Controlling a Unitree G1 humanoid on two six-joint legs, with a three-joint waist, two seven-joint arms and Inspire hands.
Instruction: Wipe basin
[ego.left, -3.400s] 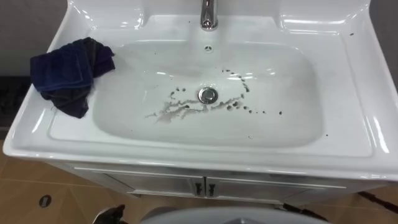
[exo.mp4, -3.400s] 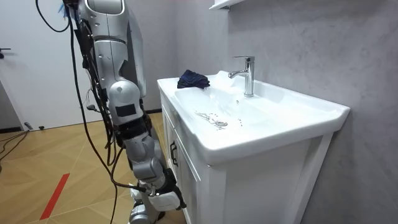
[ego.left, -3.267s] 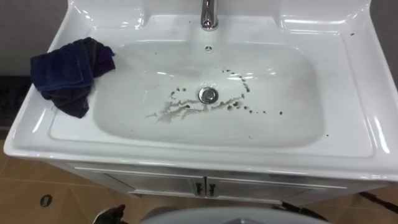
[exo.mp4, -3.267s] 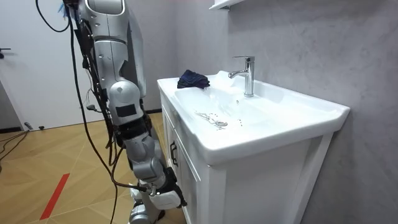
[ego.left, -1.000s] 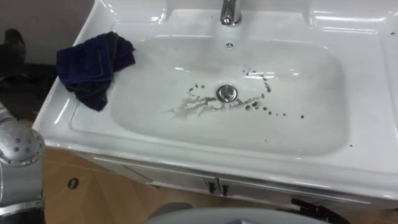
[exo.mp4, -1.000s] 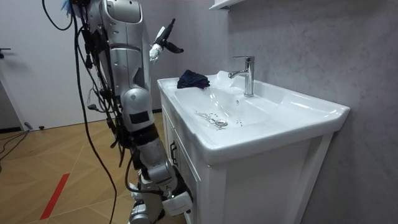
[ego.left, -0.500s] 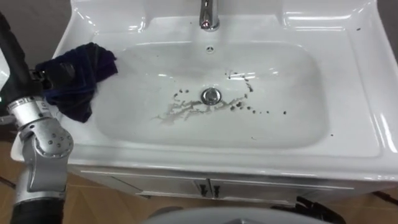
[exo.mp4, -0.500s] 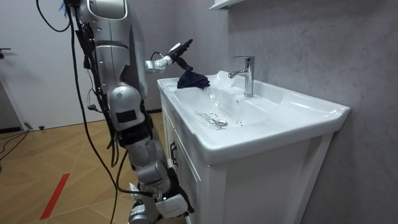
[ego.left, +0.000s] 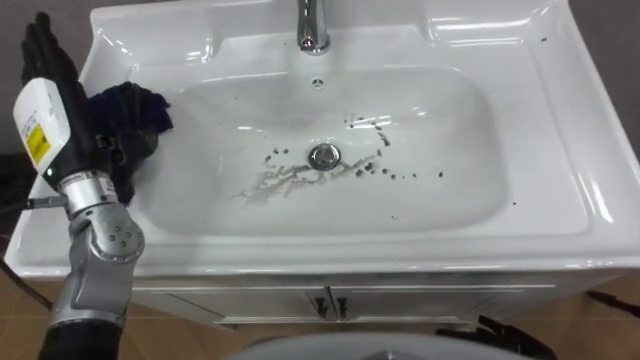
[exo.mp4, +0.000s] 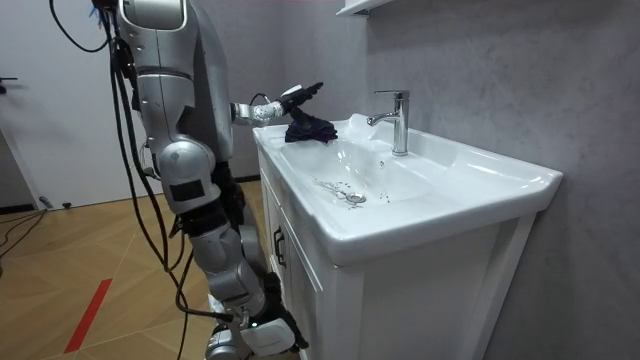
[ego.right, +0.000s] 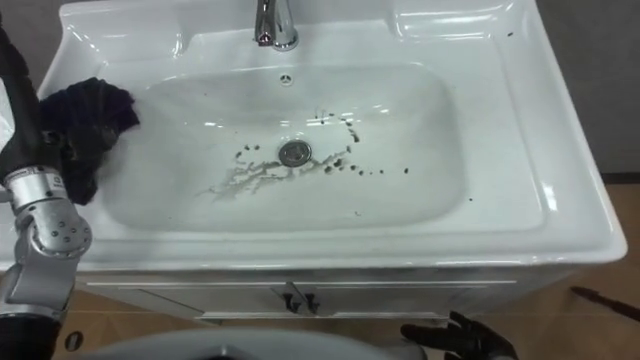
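The white basin (ego.left: 470, 215) has dark specks and a smear of dirt (ego.left: 300, 175) around its drain (ego.left: 323, 155). A crumpled dark blue cloth (ego.left: 132, 118) lies on the rim at the basin's left rear corner. My left hand (ego.left: 52, 95) is held open with straight fingers at the cloth's left edge. In the room view the left hand (exo.mp4: 300, 94) hovers just above the cloth (exo.mp4: 310, 128). My right hand (ego.right: 462, 338) hangs low by my body in front of the cabinet. I stand at the vanity's front.
A chrome tap (ego.left: 312, 24) rises behind the basin at the middle. Below the rim are the white cabinet doors (ego.left: 330, 300) with two small handles. A grey wall (exo.mp4: 500, 70) backs the vanity, and wooden floor (exo.mp4: 90, 290) lies behind me.
My left arm has come up from my side and reached forward until the hand is over the cloth. The head camera shifted. The cloth and the dirt have not moved.
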